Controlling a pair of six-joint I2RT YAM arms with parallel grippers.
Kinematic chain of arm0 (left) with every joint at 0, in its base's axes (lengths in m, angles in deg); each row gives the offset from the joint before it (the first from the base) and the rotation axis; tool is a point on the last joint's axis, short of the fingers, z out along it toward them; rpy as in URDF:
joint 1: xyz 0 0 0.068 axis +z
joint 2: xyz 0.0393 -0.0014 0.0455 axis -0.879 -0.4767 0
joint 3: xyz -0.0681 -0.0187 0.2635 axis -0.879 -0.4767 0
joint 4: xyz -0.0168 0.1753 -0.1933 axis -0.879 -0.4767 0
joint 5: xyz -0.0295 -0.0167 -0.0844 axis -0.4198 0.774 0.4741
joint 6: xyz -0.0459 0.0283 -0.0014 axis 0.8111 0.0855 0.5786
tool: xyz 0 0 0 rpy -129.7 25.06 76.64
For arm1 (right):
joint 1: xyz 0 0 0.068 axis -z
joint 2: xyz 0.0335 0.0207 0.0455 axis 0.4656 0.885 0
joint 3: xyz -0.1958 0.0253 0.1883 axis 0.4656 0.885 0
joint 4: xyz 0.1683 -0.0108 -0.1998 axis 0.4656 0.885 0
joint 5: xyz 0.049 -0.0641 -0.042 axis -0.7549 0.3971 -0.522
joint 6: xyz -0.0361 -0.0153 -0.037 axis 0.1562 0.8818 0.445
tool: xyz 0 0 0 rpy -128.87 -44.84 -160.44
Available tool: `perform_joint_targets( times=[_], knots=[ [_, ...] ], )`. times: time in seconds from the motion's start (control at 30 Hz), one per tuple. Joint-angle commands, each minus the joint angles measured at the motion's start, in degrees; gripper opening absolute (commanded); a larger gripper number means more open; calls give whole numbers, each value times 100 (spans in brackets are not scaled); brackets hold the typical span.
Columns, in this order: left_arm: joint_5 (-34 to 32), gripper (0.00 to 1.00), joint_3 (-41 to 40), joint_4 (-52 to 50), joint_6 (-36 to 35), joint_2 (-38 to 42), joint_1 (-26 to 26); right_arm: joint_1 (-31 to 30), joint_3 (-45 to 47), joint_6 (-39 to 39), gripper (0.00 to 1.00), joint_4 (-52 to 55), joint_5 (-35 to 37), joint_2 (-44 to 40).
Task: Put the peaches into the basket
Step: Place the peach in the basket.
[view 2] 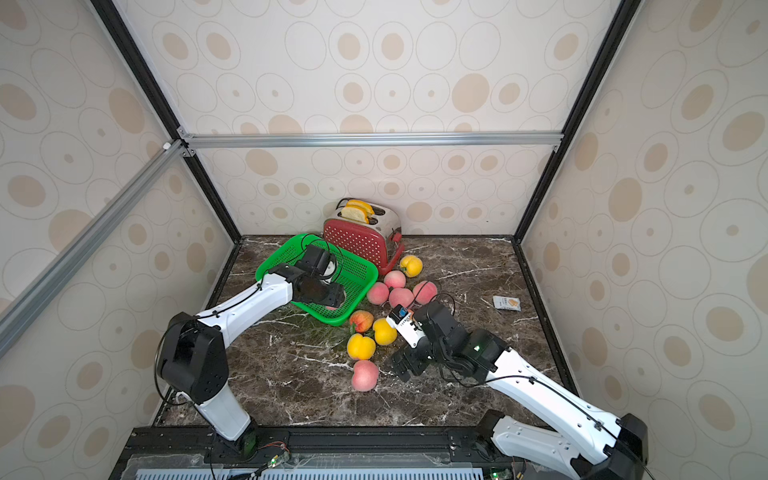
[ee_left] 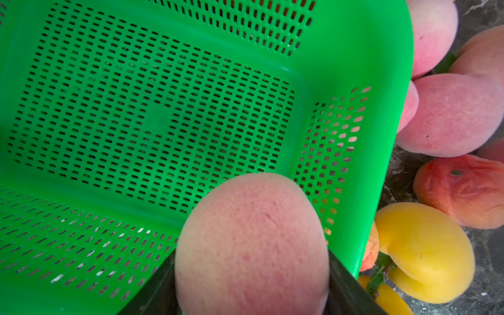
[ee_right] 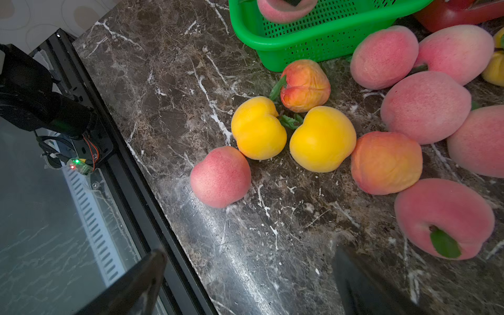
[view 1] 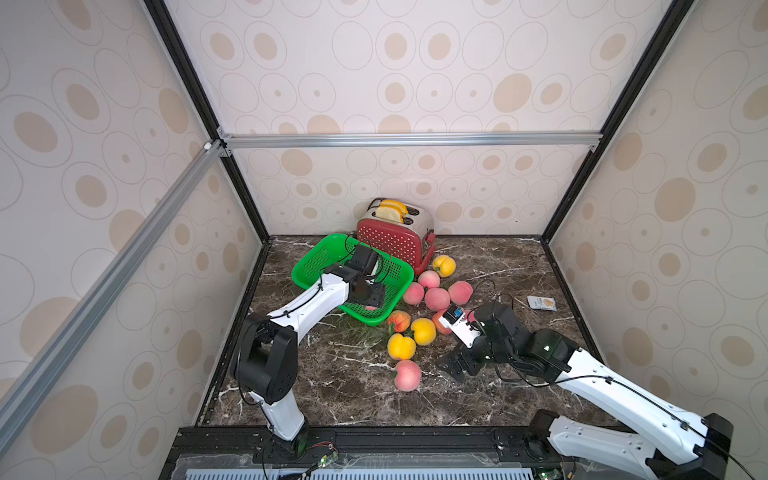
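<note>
My left gripper (ee_left: 251, 283) is shut on a pink peach (ee_left: 251, 245) and holds it over the near right corner of the green basket (ee_left: 163, 120). In a top view that gripper (view 1: 372, 300) hangs inside the basket (view 1: 316, 257), whose floor is otherwise bare. Several peaches lie on the marble right of the basket: a pink cluster (view 1: 437, 298), yellow ones (view 1: 401, 346), an orange-red one (view 1: 399, 321), a single pink one (view 1: 407, 375) nearest the front. My right gripper (view 1: 455, 368) stands open and empty beside that pink one (ee_right: 220, 177).
A red dotted toaster (view 1: 395, 241) with bread slices stands against the back wall, touching the basket's far corner. One yellow peach (view 1: 444, 266) lies by its foot. A small packet (view 1: 541, 302) lies at the right. The table's black front rail (ee_right: 131, 174) runs close to my right gripper.
</note>
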Motion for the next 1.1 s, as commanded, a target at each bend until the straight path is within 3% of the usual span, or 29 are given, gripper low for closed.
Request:
perform_joint_targets(
  times=[0.0,0.93,1.07],
  knots=[
    [104,66,185,178,-51,-163,66,-52,-126,36,100,-18,76,5],
    [95,72,102,428,56,-803,83,-50,28,48,100,342,736,-244],
    [90,77,89,444,52,-795,88,-51,60,59,100,405,772,-335]
  ],
)
